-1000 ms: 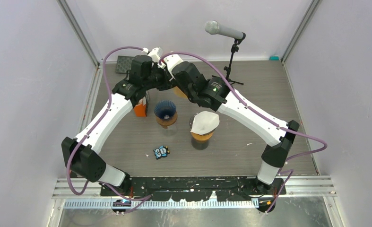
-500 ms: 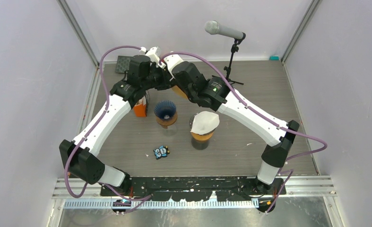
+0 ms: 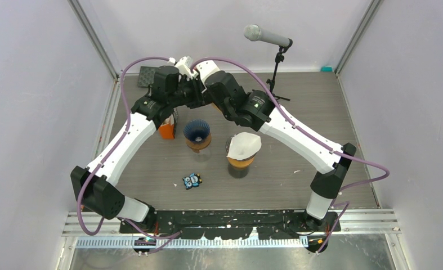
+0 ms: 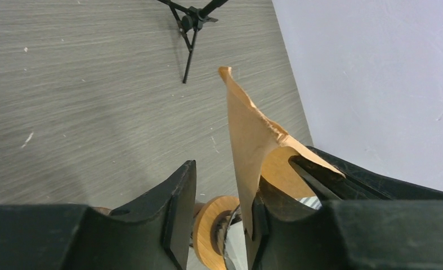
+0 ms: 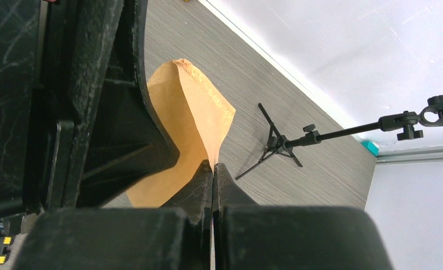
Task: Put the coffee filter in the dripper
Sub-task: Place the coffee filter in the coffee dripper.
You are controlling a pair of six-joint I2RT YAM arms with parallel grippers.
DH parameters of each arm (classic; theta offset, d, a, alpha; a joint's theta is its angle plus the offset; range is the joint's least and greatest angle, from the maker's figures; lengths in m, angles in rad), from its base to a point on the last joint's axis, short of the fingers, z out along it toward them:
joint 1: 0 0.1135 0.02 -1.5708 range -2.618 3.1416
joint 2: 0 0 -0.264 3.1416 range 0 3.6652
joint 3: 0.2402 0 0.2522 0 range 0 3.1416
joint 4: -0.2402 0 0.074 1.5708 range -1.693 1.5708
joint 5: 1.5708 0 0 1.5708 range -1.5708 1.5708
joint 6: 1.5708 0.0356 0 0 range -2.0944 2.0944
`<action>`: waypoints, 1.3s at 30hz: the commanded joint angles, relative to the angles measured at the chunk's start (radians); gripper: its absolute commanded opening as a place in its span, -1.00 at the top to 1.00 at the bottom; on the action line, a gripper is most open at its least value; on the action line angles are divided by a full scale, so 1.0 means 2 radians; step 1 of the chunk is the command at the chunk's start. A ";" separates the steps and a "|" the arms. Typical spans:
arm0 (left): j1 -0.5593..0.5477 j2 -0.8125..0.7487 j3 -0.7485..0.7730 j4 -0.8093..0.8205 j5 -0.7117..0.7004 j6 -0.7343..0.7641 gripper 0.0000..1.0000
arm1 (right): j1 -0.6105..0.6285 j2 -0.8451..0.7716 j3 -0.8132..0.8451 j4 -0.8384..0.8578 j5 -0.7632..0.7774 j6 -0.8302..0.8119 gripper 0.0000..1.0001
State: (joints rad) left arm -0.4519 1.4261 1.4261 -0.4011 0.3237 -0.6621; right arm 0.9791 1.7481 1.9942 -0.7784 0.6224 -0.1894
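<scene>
A brown paper coffee filter [image 4: 247, 129] hangs over the back of the table where my two grippers meet. My right gripper [image 5: 213, 169] is shut on the edge of the coffee filter [image 5: 191, 112]. My left gripper [image 4: 222, 188] is open. The filter leans against its right finger [image 4: 264, 219], and its left finger [image 4: 179, 208] stands apart. A blue fluted dripper [image 3: 197, 130] on a wooden collar stands just in front of the grippers, with no paper in it. Below the left jaws a wooden ring [image 4: 210, 225] shows.
A second dripper [image 3: 243, 147] with a white filter stands to the right of the blue one. An orange box [image 3: 167, 130] sits to its left, and a small blue figure [image 3: 192, 180] lies nearer the front. A microphone stand [image 3: 275, 84] rises at the back right.
My left gripper's jaws have opened and let go of the brown filter. My right gripper stays shut on it. Both arms have hardly moved.
</scene>
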 commanded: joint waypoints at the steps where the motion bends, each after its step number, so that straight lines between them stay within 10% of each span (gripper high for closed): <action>1: -0.001 -0.009 -0.007 0.032 0.025 -0.023 0.22 | 0.001 0.005 0.027 0.018 0.017 0.023 0.99; 14: -0.001 -0.006 -0.016 0.051 0.032 -0.036 0.14 | 0.001 0.013 0.038 0.017 0.023 0.039 0.99; 39: -0.001 -0.022 -0.006 0.021 -0.007 0.036 1.00 | 0.001 0.005 0.014 0.035 0.046 -0.001 0.99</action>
State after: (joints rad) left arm -0.4515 1.4265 1.3869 -0.3580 0.3313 -0.6369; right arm 0.9787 1.7866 2.0243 -0.7673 0.6750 -0.1623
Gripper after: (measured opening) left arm 0.009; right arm 0.020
